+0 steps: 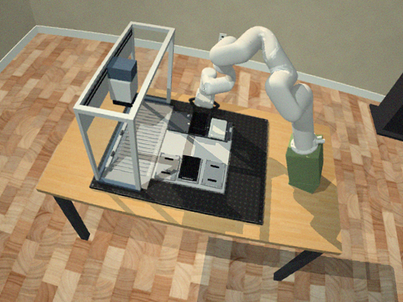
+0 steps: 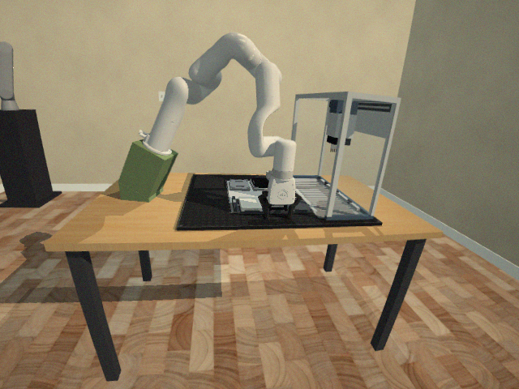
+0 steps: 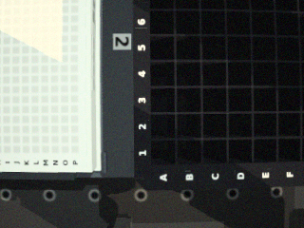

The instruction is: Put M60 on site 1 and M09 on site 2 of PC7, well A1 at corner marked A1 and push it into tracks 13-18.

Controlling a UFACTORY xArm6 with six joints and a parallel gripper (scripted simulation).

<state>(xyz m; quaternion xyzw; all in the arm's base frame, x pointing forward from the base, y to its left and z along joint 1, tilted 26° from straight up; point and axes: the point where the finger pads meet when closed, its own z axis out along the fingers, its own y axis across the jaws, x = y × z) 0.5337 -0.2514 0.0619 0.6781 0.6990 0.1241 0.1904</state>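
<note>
The carrier PC7 [image 1: 179, 121] [image 3: 117, 95] lies on the apron in front of the rails, its handle [image 1: 231, 130] toward the arm's base. M60, a white 384-well plate [image 1: 218, 127] [image 2: 250, 203] [image 3: 38, 109], is on site 1. M09, a black block [image 1: 199, 123] [image 3: 214, 95], is on site 2, its A1 corner at the lower left in the wrist view. Whether both sit fully flat cannot be told. Site 3 is empty. My gripper [image 1: 201, 111] [image 2: 278, 213] is open over M09; its fingertips are out of the wrist view. M06, a black plate [image 1: 189, 167], is in nest S2.
Nests S1 [image 1: 215, 164] and S3 [image 1: 168, 165] are empty. The loading rails [image 1: 144, 132] [image 2: 314, 192] run under the instrument's frame [image 1: 152, 78] [image 2: 341, 146], where a pipetting head [image 1: 123, 83] [image 2: 337, 126] hangs. The apron [image 1: 209, 148] lies between carrier and nests.
</note>
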